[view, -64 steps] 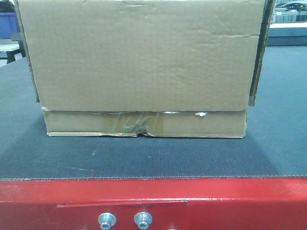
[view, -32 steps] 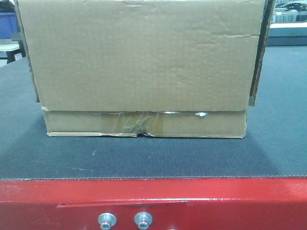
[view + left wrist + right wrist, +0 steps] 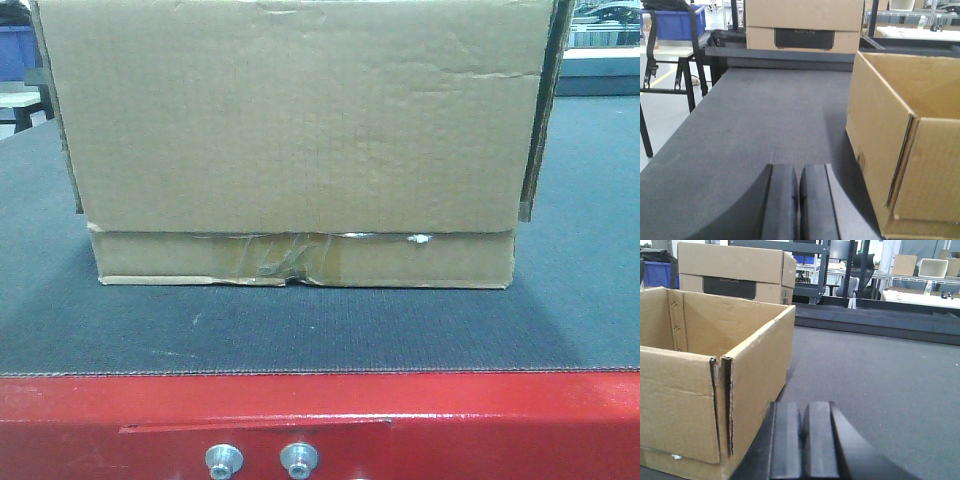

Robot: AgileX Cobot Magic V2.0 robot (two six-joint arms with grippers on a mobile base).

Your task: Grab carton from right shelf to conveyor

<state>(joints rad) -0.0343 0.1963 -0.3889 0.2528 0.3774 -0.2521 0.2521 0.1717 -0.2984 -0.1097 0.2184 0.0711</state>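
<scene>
Sitting squarely on the conveyor (image 3: 300, 330), the carton (image 3: 300, 120) fills most of the front view, its wrinkled clear tape (image 3: 285, 255) running along the flap seam just above its bottom edge. Below the dark textured belt, the glossy red frame edge (image 3: 450, 415) crosses the near foreground, with two silver bolts (image 3: 222, 460) set side by side left of centre.

From the left wrist view, the open-topped carton stands on the belt to the right of the left gripper (image 3: 799, 200), whose two dark fingers (image 3: 782, 200) are pressed together with nothing between them, clear of the cardboard. From the right wrist view, the carton stands to the left of the right gripper (image 3: 802, 445), its fingers (image 3: 787, 445) likewise clenched flat against each other on nothing, close beside the box's near corner; contact cannot be told.

At the far end of the belt stands a second cardboard box (image 3: 804, 22) with a dark label. A blue bin (image 3: 672, 22) rests on a dark stand beyond the belt's left side, and pale tables (image 3: 920, 297) lie far off to the right.
</scene>
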